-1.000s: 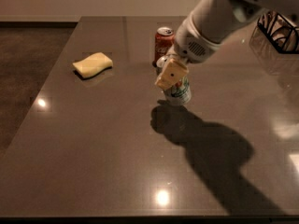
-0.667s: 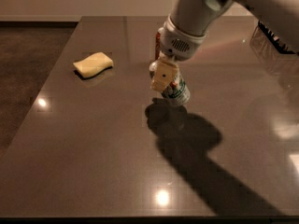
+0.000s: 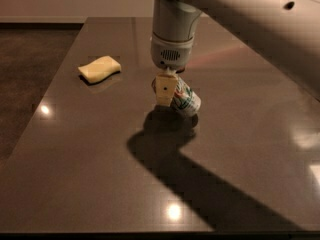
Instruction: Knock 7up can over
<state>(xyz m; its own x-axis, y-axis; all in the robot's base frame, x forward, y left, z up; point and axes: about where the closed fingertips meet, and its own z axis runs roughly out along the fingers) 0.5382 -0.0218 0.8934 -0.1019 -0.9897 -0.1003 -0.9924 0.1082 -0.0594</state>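
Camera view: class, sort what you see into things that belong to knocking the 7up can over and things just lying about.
Belonging to the job:
7up can, tilted on the table
claw, down close against the can's side

Just lying about:
yellow sponge, farther back on the table, apart from the can

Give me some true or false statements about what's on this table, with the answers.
1. The gripper is at the left side of the can. True.
2. The can stands upright. False: it is tipped far over.
3. The sponge lies left of the can. True.
4. The sponge touches the can. False: they lie well apart.
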